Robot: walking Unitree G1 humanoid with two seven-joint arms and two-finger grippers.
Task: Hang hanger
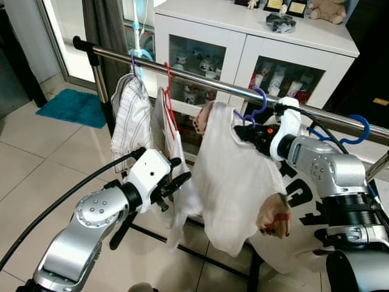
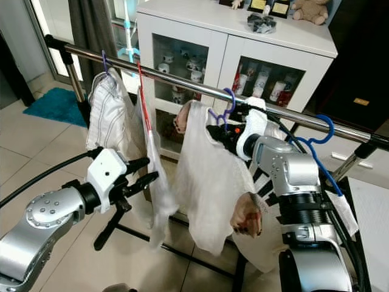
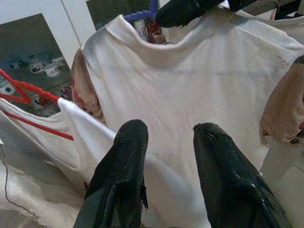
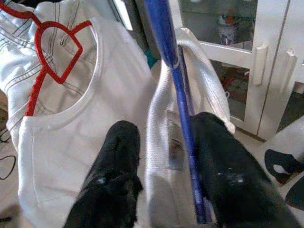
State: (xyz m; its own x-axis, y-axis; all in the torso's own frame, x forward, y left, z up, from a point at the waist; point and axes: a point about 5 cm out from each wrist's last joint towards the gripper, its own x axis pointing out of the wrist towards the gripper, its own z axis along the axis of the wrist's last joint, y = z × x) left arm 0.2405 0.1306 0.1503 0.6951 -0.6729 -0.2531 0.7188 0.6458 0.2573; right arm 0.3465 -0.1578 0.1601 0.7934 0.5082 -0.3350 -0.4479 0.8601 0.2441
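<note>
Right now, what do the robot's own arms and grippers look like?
Both arms are silver metal with round bolted joints. The left arm ends in a white wrist block, with a black cable looping off it; its left gripper has two long black fingers. The right arm has a white cuff, black ribbed rings lower down and a black cable; the right gripper fingers are glossy black, scuffed.

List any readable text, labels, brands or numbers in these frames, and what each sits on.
None is readable.
Big black letters on the white printed shirt under the right arm: cut off by folds and the arm, unreadable.
Small grey neck tag inside the white T-shirt on the purple plastic hanger, between the right gripper fingers: blurred.
Framed plaques on the white cabinet: too small.
</note>
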